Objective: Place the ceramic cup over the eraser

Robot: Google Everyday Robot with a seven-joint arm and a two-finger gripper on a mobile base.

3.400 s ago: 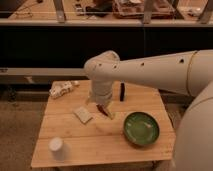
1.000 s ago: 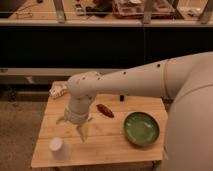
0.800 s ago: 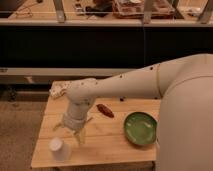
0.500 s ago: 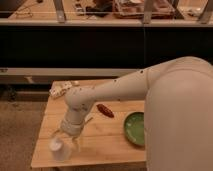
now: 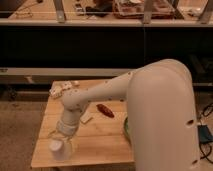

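The ceramic cup [image 5: 56, 149] is small, white and stands near the front left corner of the wooden table [image 5: 100, 145]. My gripper [image 5: 63, 139] hangs right over the cup's far right side, open, with its fingers spread around the cup's top. The eraser is hidden behind my arm.
A reddish-brown oblong thing [image 5: 105, 110] lies mid-table, and a flat pale pad [image 5: 86, 119] lies beside my wrist. A crumpled white packet [image 5: 60, 89] sits at the back left corner. Only an edge of the green bowl [image 5: 125, 128] shows behind my arm. Dark shelving stands behind the table.
My gripper has swung from the table's middle to the front left and come down towards the cup. My arm now covers the right side of the table and most of the bowl.
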